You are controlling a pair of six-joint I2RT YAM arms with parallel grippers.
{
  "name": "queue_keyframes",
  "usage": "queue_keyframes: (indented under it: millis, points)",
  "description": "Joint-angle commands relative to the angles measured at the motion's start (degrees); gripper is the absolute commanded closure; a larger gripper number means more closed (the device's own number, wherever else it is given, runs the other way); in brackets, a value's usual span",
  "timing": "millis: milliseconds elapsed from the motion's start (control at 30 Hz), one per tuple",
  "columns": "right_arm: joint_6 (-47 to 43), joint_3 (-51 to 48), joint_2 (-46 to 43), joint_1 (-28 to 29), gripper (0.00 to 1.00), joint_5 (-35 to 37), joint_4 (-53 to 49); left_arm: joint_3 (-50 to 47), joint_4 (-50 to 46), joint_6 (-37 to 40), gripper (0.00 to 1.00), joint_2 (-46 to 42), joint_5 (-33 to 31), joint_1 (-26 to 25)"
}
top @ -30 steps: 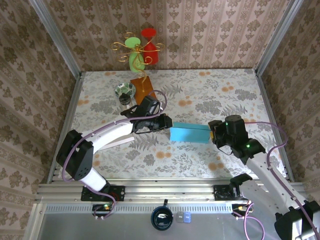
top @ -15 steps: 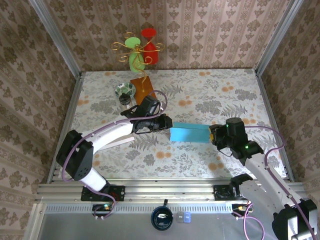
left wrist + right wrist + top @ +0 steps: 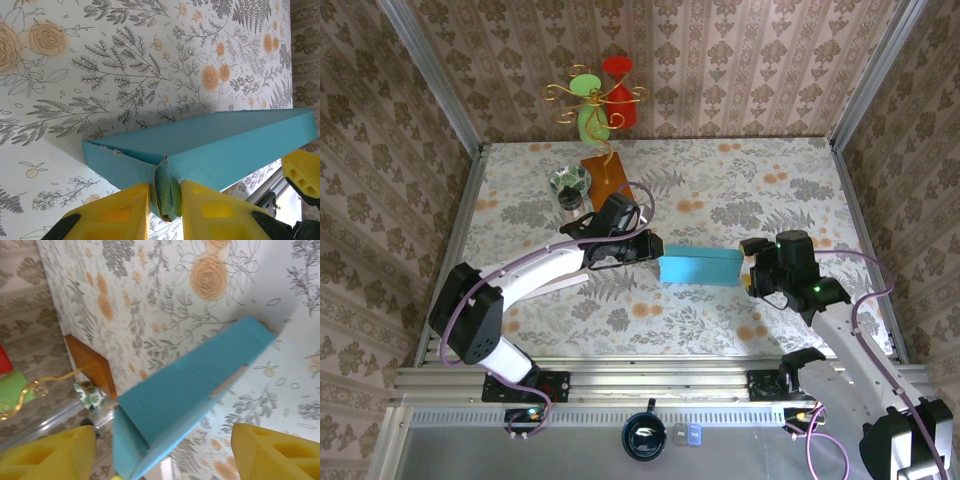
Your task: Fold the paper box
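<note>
the right gripper [image 3: 753,270] has opened mid-frame, jaws wide; left gripper [image 3: 653,246] pinches the box [image 3: 700,266] end, steadying it.

paper box [image 3: 700,267] on table [image 3: 770,180], left gripper [image 3: 654,246] at left end, right gripper [image 3: 751,264] at right

Teal paper box [image 3: 700,267]; floral-patterned table [image 3: 775,190]; yellow fingers [image 3: 116,216].

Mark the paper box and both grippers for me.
paper box [image 3: 700,267], top view, middle of its blue top face.
left gripper [image 3: 165,200], left wrist view, midway between yellow fingertips pinching the box end.
right gripper [image 3: 162,452], right wrist view, midway between its spread yellow fingertips.
</note>
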Motion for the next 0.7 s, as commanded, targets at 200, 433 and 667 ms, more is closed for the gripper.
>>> queue_keyframes:
  millis: [200, 433, 667]
  points:
    - [3.0, 0.3, 8.9, -2.8, 0.25, -10.3, 8.8, -2.9, -4.4, 3.3, 0.78, -1.1, -4.9, -1.4]
    - [0.9, -1.8, 13.1, -5.2, 0.28, -16.0, 13.5, -3.2, -5.4, 7.6, 0.77, -3.0, -7.8, -3.5]
    - [-7.0, -3.7, 15.7, -6.4, 0.41, -22.7, 18.9, -5.1, -3.8, 11.8, 0.76, -5.2, -10.6, -5.2]
